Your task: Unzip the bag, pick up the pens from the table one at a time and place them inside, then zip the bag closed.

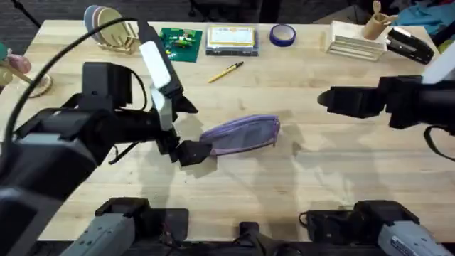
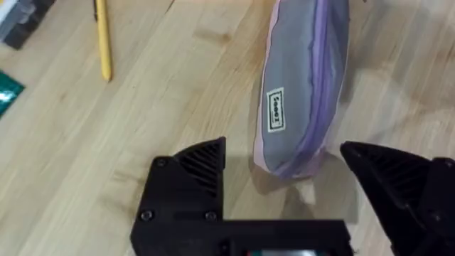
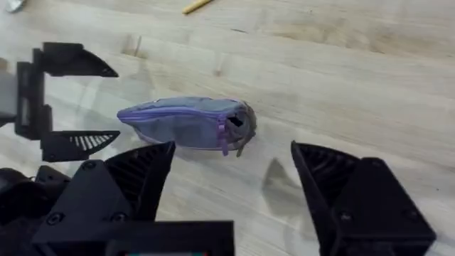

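Observation:
The lavender bag [image 1: 242,134] lies on its side mid-table [image 1: 298,178], grey panel and label showing [image 2: 284,85]. My left gripper [image 1: 190,129] is open, its fingers [image 2: 192,171] on either side of the bag's left end, nothing pinched. The right gripper [image 1: 325,98] hovers open to the right of the bag and apart from it. Seen from the right wrist, that gripper [image 3: 234,167] frames the bag's [image 3: 181,122] zipper end, where a purple pull tab [image 3: 223,134] hangs beside a small dark gap. A yellow pen [image 1: 226,72] lies behind the bag [image 2: 104,39].
Along the far edge stand a plate rack [image 1: 106,30], a green board [image 1: 181,41], a flat box [image 1: 231,39], a blue tape roll [image 1: 282,34], a white tray [image 1: 353,44] with a wooden cup, and a black stapler [image 1: 409,44].

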Tool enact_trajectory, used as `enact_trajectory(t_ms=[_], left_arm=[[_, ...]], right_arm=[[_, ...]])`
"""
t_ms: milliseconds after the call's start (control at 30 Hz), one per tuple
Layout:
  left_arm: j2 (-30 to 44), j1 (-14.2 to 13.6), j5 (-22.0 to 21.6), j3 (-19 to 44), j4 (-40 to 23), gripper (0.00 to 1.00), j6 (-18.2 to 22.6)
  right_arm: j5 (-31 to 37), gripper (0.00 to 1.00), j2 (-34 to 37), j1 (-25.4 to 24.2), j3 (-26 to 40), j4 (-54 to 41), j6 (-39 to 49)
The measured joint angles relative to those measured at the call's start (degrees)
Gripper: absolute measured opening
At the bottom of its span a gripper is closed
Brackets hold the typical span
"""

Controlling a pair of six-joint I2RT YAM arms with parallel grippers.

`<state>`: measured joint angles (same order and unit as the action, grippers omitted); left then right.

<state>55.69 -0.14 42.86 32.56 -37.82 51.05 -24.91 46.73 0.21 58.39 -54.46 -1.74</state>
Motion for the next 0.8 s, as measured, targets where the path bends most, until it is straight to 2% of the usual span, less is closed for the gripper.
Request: enact_trajectory(t_ms=[233,633,733,800], left_arm=[[6.7,-1.3,4.1,0.0,4.0,0.993,0.0],[11.5,-1.6,5.4,0.0,4.0,0.99,0.0],[12.4,-1.6,5.5,0.0,4.1,0.88,-0.1],[13.1,-1.6,5.6,0.0,4.1,0.671,0.0]], right_arm=[[0.0,0.998,0.0,0.0,0.0,0.0,0.0],[0.0,0.998,0.0,0.0,0.0,0.0,0.0],[0.0,0.998,0.0,0.0,0.0,0.0,0.0],[0.0,0.998,0.0,0.0,0.0,0.0,0.0]])
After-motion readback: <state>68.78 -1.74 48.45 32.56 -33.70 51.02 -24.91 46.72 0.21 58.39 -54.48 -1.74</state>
